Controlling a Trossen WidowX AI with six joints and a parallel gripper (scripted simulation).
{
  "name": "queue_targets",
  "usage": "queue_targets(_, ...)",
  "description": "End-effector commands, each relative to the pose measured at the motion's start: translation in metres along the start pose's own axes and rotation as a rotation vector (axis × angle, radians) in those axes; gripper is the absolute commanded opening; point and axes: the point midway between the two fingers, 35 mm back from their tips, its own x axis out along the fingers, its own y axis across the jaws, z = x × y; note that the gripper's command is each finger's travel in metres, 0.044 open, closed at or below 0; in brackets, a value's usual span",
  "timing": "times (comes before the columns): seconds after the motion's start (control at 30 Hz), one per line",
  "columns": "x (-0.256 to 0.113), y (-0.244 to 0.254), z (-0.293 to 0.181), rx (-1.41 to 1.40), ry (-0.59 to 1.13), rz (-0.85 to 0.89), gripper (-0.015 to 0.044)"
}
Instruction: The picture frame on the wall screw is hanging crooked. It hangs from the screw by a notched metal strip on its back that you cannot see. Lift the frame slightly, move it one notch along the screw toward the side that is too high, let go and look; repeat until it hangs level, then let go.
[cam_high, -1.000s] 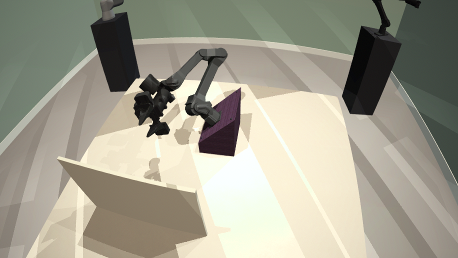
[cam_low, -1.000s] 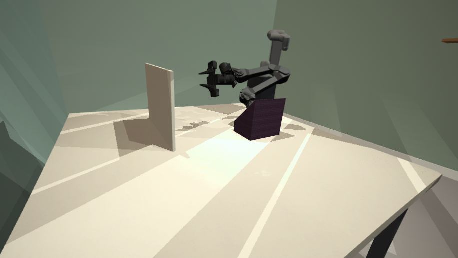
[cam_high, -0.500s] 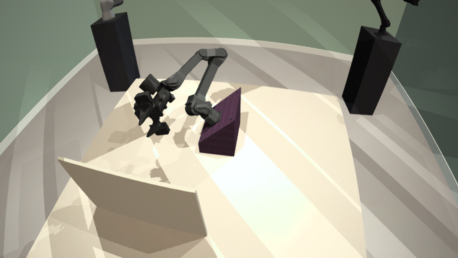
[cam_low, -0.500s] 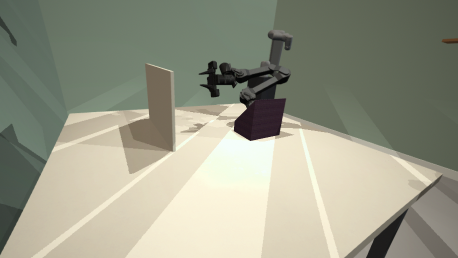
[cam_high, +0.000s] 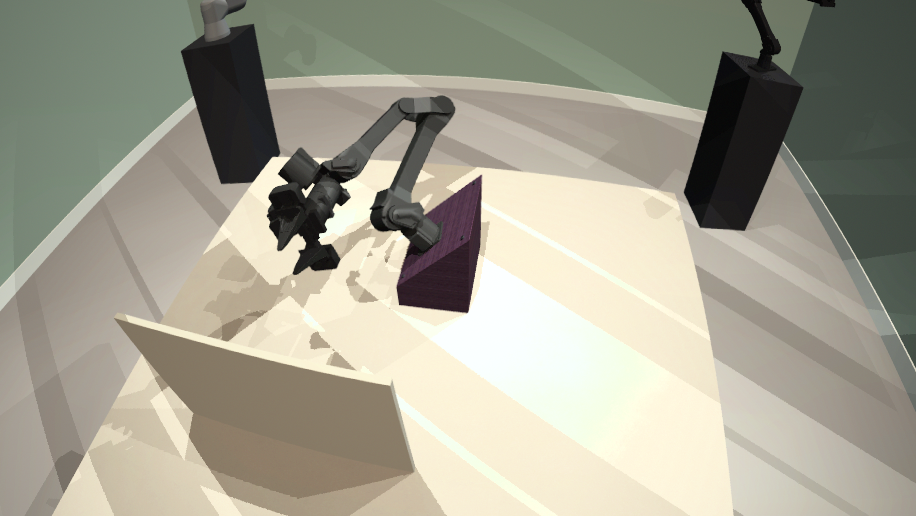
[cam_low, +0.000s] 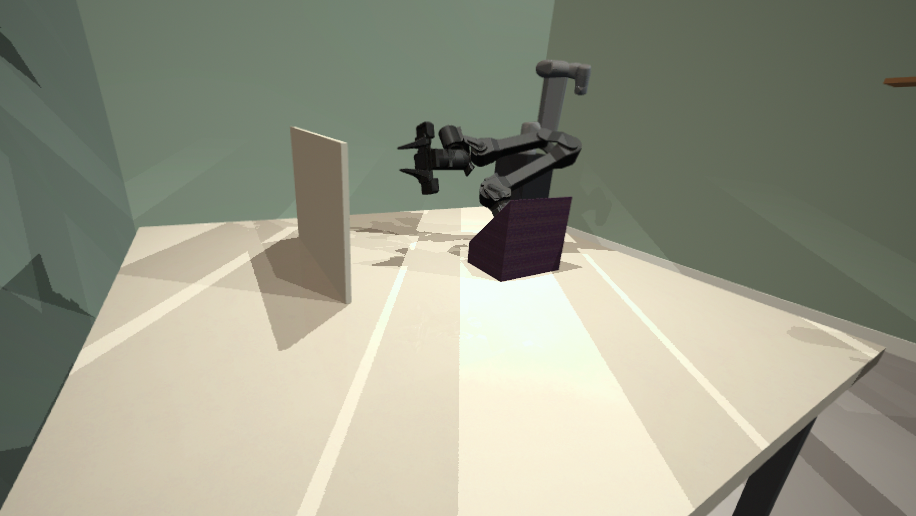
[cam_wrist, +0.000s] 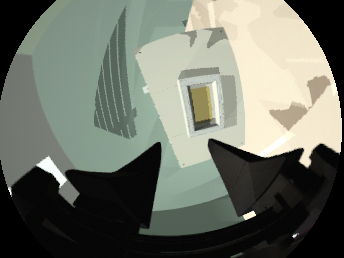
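The picture frame (cam_wrist: 186, 107), white with a yellow picture, hangs on the upright board (cam_wrist: 162, 70) (cam_high: 275, 397) (cam_low: 320, 211). The top and exterior views show only the board's back. In the wrist view the table side is to the right, so up is left. The frame looks turned slightly against the board's edges: its end towards the image bottom seems higher, its other end lower. The screw and the notched strip are hidden. My gripper (cam_high: 287, 260) (cam_low: 399, 159) (cam_wrist: 185, 144) is open and empty, its fingers one above the other, well back from the frame and pointing at the board.
The arm stands on a dark purple wedge block (cam_high: 435, 291) (cam_low: 532, 237) behind the gripper. The board stands on the pale table (cam_high: 576, 448) (cam_low: 192, 416). Two dark pillars (cam_high: 233, 115) (cam_high: 743, 147) with other arms stand beyond it. Striped shadows cross the table and board.
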Motion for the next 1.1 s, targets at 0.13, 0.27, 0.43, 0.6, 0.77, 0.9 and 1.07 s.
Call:
queue_targets(0.13,0.000,0.001,0.000,0.005,0.003,0.002,0.0260)
queue_targets(0.27,0.000,0.001,0.000,0.005,0.003,0.002,0.0260)
queue_targets(0.43,0.009,-0.003,0.003,-0.020,0.000,0.001,0.0260)
queue_targets(0.6,0.039,-0.017,0.008,-0.090,0.001,0.003,0.0260)
queue_targets(0.77,0.063,-0.035,0.006,-0.156,0.001,0.004,0.0260)
queue_targets(0.9,0.066,-0.037,0.006,-0.165,0.001,0.005,0.0260)
queue_targets(1.07,0.066,-0.037,0.006,-0.165,0.001,0.005,0.0260)
